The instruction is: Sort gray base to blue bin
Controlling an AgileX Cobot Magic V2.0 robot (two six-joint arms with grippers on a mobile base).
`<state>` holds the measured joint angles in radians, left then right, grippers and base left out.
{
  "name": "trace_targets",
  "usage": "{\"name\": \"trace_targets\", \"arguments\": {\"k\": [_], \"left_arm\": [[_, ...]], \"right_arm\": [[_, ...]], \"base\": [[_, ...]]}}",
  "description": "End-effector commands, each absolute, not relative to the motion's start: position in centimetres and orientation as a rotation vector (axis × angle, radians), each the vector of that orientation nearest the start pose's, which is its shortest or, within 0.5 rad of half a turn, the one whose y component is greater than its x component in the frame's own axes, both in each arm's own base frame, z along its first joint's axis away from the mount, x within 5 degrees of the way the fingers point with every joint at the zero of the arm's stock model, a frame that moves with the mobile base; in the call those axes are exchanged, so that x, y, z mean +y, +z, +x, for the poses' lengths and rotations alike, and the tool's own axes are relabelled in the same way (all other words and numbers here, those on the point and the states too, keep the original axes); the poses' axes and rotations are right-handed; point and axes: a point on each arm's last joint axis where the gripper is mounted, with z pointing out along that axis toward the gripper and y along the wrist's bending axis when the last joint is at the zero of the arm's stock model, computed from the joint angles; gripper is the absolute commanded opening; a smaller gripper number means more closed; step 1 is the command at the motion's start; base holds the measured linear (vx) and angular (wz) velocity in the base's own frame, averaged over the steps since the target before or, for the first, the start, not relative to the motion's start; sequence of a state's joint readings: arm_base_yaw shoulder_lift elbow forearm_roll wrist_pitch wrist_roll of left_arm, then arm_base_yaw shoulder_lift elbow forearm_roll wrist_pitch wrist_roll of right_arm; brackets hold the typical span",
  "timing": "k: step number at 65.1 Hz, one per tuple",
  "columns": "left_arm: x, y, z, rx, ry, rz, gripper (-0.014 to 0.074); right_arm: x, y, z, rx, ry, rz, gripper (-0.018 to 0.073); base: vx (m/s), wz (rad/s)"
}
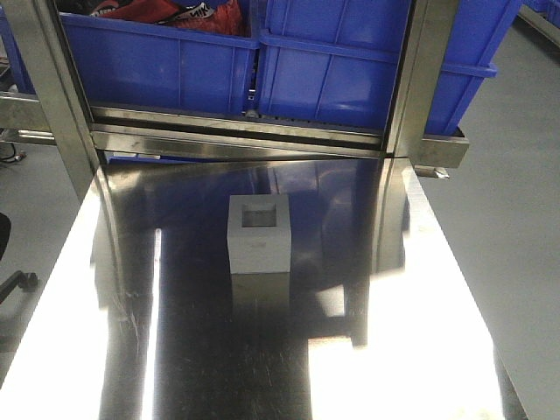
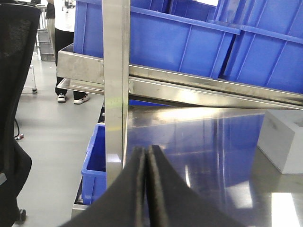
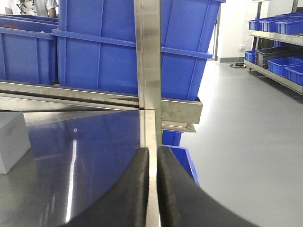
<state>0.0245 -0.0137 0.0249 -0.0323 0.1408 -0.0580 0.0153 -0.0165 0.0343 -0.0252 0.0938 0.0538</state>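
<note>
I am holding my left claw (image 2: pixel 147 153) clenched, its two black fingers (image 2: pixel 135 189) pressing flat against each other with nothing between them. My right claw (image 3: pixel 153 153) is clenched too, with only a hairline slit showing between its fingers (image 3: pixel 135 189) and nothing in it. Both claws are hovering well above the level of the steel table (image 1: pixel 420 332).

The gray base (image 1: pixel 258 234) is sitting upright around the middle of the table, its square recess facing up, and its reflection is showing in the shiny top just in front of it. From my left wrist it is lying off to the right (image 2: pixel 285 139). From my right wrist only a corner of it is showing at the left edge (image 3: pixel 12 141). So it is resting between my two claws, apart from both.

On the far side, a steel rack (image 1: pixel 245 140) is carrying the blue bins above the table top. The left one (image 1: pixel 157 66) is holding red and black items, and the right one (image 1: pixel 350 79) is standing just beside it, its inside hidden from me. I cannot tell which of them is the one meant for the block. Two steel uprights (image 1: pixel 52 87) are rising at the rack's front.

A further blue crate (image 2: pixel 94 170) is sitting low beyond the table's left edge. A black chair (image 2: pixel 14 94) is standing on the left, and a person (image 2: pixel 66 47) is standing farther back.
</note>
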Motion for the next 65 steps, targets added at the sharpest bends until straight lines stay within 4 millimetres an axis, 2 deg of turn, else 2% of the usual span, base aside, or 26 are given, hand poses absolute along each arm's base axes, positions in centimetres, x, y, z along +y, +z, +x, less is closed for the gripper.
{"name": "trace_targets", "arguments": {"k": [1,45,51,61,65], "left_arm": [[0.1,19.5,5.6,1.565,-0.065,-0.098,-0.0006],[0.1,20.1,5.6,1.519,-0.068,-0.099,-0.0006],[0.1,21.6,5.4,1.458,-0.085,-0.111,-0.0006],[0.1,26.6,4.5,1.360,-0.091,-0.104,-0.0006],[0.1,28.1,4.7,1.385,-0.091,-0.105,-0.0006]], "right_arm": [[0.1,20.3,5.6,1.505,0.024,0.001,-0.0004],[0.1,20.3,5.6,1.505,0.024,0.001,-0.0004],[0.1,20.3,5.6,1.505,0.024,0.001,-0.0004],[0.1,20.3,5.6,1.505,0.024,0.001,-0.0004],[0.1,20.3,5.6,1.505,0.024,0.001,-0.0004]], "base": [[0.00,0.00],[0.00,0.00],[0.00,0.00],[0.00,0.00],[0.00,-0.01]]}}
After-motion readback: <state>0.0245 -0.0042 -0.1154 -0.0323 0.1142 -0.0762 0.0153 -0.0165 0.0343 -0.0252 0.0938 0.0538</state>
